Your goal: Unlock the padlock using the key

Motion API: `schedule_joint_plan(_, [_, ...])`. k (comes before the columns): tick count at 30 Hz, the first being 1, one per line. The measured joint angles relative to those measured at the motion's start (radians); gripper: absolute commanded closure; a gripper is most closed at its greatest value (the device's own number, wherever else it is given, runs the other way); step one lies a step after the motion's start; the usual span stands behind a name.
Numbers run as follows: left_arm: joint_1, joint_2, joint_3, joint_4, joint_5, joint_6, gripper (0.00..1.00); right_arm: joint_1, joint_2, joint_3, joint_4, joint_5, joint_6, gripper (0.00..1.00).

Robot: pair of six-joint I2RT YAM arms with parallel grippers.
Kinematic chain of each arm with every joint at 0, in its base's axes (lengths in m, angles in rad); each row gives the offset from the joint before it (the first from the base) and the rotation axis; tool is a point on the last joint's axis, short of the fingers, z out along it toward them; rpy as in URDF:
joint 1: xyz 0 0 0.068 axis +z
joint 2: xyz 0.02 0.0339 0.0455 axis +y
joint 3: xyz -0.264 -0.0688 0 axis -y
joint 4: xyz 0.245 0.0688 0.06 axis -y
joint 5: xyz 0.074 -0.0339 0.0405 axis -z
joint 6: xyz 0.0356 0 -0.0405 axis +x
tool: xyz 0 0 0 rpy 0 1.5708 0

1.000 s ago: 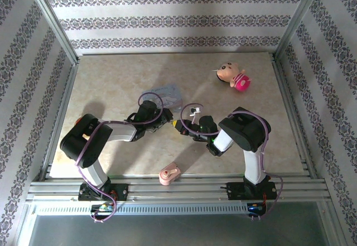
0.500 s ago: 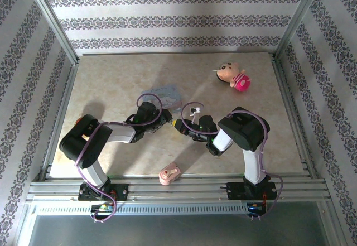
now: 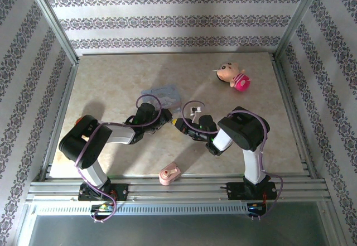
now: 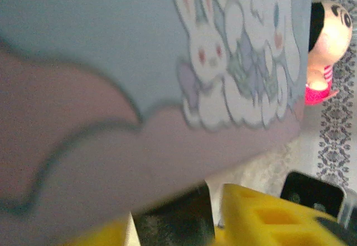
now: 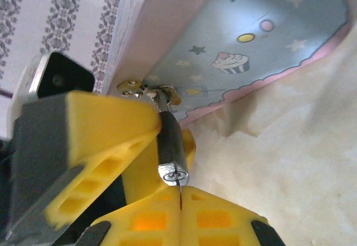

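On the table [image 3: 106,84]: both arms folded inward, tips meeting near the middle, just on the near side of the blue cartoon tin [image 3: 167,93]

padlock [image 5: 170,145]: tiny black block right at the tin's edge, between yellow fingers, silvery keyhole face turned toward the right wrist cam

shackle [image 5: 162,105]: thin and silvery, running up to a little brassy fitting [image 5: 130,85] on the tin's rim; can't tell if actually looped through

left gripper [image 3: 164,121]: open around the padlock body, one chunky yellow finger on each side, coming in from the left

right gripper [image 3: 178,124]: fingertips pressed together on the key [image 5: 180,194], aimed nose-on at the bottom of the lock

key: just a thin dark sliver poking out of the seam between the fingertips, tip right at the keyhole; can't tell how deep, honestly

tin, up close: bunny print across the left wrist cam, stars and a cupcake in the right wrist cam, pink scalloped border along the edge

cartoon doll [image 3: 233,77]: pink outfit, lying toward the far right of the table, well apart from the grippers

pink toy lump [image 3: 169,174]: down by the near edge, between the two arm bases, touching nothing
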Motion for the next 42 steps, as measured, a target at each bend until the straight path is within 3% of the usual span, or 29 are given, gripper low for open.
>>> schedule_joint_plan(6, [0.0,-0.008,-0.052,0.047,0.003,-0.008,0.49,0.0,0.0,0.011,-0.001,0.018,0.097,1.0])
schedule_joint_plan(17, [0.0,0.045,-0.068,0.195,-0.002,-0.043,0.76,0.014,0.047,0.048,0.0,0.03,0.203,1.0])
schedule_joint_plan(20, [0.0,0.047,-0.068,0.203,-0.004,-0.046,0.79,0.014,0.047,0.048,0.0,0.037,0.208,1.0])
schedule_joint_plan(24, [0.0,0.047,-0.069,0.206,-0.004,-0.049,0.84,0.014,0.047,0.047,0.0,0.041,0.209,0.93])
schedule_joint_plan(30, [0.0,0.044,-0.07,0.201,0.0,-0.048,0.89,0.014,0.036,0.02,0.0,0.05,0.186,0.81])
schedule_joint_plan(37, [0.0,0.015,-0.07,0.154,0.0,-0.043,0.9,0.014,-0.043,-0.039,-0.035,0.08,0.088,0.78])
schedule_joint_plan(42, [0.0,-0.021,-0.051,0.067,0.001,-0.029,0.9,0.037,-0.153,-0.055,-0.162,0.124,-0.031,0.78])
